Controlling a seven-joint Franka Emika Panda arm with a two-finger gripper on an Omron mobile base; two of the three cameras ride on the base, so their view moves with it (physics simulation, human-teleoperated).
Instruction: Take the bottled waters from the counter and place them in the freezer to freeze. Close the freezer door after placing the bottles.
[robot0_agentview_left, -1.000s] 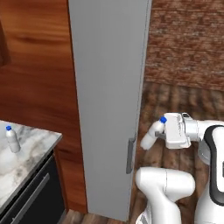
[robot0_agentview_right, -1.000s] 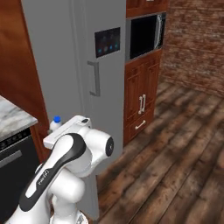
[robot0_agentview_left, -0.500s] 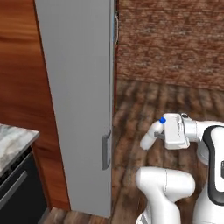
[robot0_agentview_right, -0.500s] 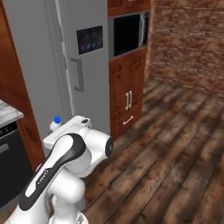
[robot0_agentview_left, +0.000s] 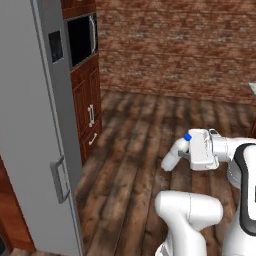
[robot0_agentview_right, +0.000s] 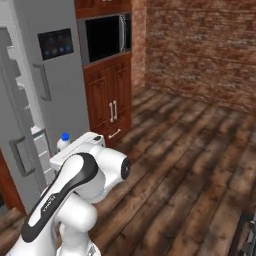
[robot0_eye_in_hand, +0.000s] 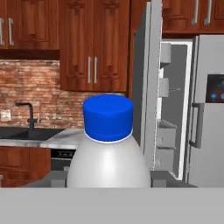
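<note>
one bottled water pinched in the gripper, jaws pressed against its sides. translucent whitish body, blue cap. held out from the white hand over the dark wooden floor, cap end nearest the hand, body slanting down and away from it in the left base view. seen in the right base view as a blue cap and a bit of neck peeking over the white hand, just behind it.

looking along the gripper in the hand view: bottle close up and centred, cap up. beyond the bottle and to its right, freezer standing open, grey shelves and drawers visible inside. freezer door swung out, seen nearly edge-on, just right of the cap, between the bottle and the open compartment. further right, second grey door with a dark blue-lit dispenser panel and a long vertical handle. beyond the bottle to its left, pale counter with a black sink basin and dark faucet, brick backsplash behind, reddish wood cabinets above.

in the left base view, well to the left of the gripper: tall plain grey panel with a handle low on its edge, apart from the bottle. past it, reddish wood cabinetry with a built-in black microwave, brick wall behind.
</note>
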